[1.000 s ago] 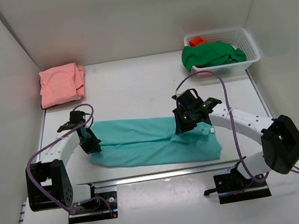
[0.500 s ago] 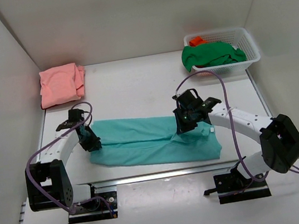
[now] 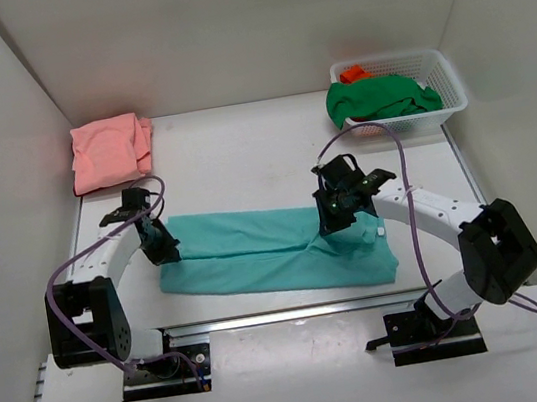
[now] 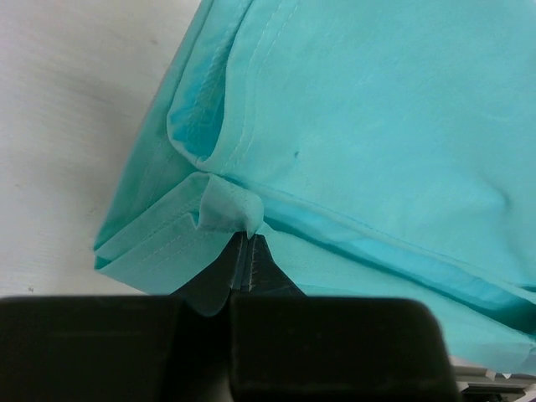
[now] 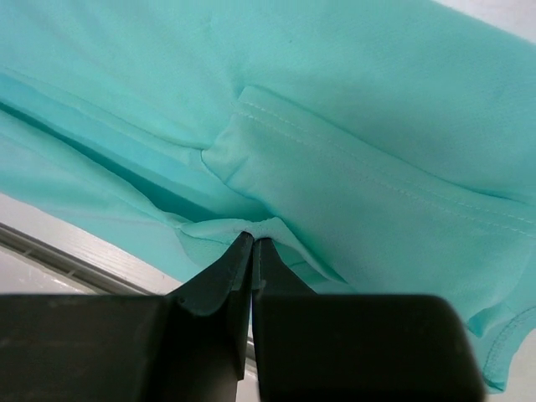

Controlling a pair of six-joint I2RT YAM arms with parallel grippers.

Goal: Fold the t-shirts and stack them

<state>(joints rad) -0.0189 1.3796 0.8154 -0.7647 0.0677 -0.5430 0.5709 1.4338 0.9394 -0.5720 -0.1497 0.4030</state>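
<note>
From above, the teal t-shirt point(image 3: 266, 252) lies folded in a long band across the near counter point(image 3: 243, 164) with an arm at each end, the left wrist view shows the left jaws closed on a pinch of its folded edge, and the right wrist view shows the right jaws closed on a gathered fold.

Pinched at bottom centre in the left gripper point(image 4: 249, 251): a small bunched tuck of the teal t-shirt point(image 4: 377, 126), taken just beside a stitched hem. Pressed together on it, the dark fingers point(image 4: 276, 280). Spread up and to the right across most of the view, folded in several layers. At left, bare white table point(image 4: 67, 109).
</note>
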